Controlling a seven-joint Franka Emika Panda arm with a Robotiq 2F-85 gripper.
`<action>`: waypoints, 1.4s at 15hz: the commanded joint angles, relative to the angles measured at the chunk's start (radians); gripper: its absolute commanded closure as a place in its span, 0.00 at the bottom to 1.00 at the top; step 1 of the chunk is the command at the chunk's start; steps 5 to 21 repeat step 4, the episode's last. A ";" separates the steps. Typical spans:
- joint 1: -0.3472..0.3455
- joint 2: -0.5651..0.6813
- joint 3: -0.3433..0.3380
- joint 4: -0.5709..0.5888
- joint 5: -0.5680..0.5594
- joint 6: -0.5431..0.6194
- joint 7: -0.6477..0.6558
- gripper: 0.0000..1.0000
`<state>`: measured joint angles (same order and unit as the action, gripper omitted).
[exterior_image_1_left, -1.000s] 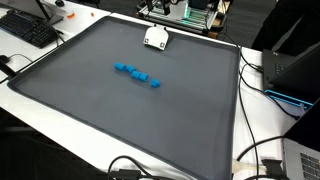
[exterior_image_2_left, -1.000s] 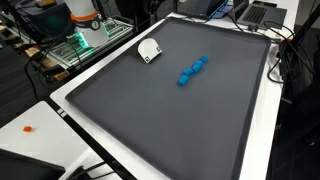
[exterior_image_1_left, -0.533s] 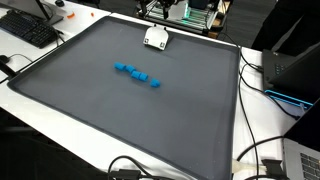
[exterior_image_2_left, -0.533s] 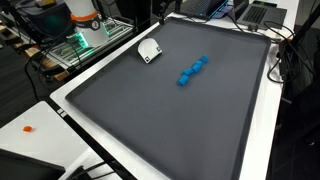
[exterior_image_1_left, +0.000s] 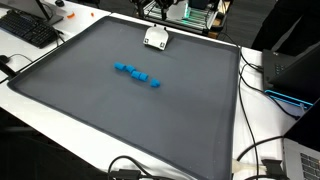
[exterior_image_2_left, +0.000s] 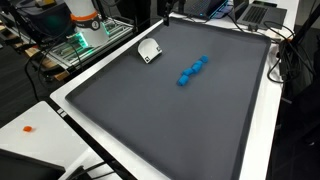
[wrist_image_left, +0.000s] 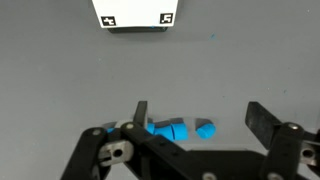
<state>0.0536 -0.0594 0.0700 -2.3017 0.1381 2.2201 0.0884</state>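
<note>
Item: row of small blue blocks (wrist_image_left: 175, 129) — we log it mid-mat on dark grey tabletop (exterior_image_1_left: 150, 125), apart from white marker-tagged box (wrist_image_left: 135, 15). End effector (wrist_image_left: 198, 108): jaws wide, empty, hovering above row. We judge this the approach step — next move calls for lowering and straddling one block.

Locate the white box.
In both exterior views the white box sits near one edge of the grey mat, apart from the row of blue blocks; the wrist view shows it top centre.

Small bright blue blocks (exterior_image_1_left: 137, 73), a handful of them, lying flat in a slightly crooked row on the dark grey mat (exterior_image_1_left: 120, 125). Most sit touching, and the end one's a bit apart.
</note>
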 joint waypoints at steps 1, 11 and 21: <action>0.003 0.000 -0.003 0.002 -0.001 0.004 -0.001 0.00; 0.003 0.000 -0.004 0.002 -0.001 0.010 -0.004 0.00; 0.003 0.000 -0.004 0.002 -0.001 0.010 -0.004 0.00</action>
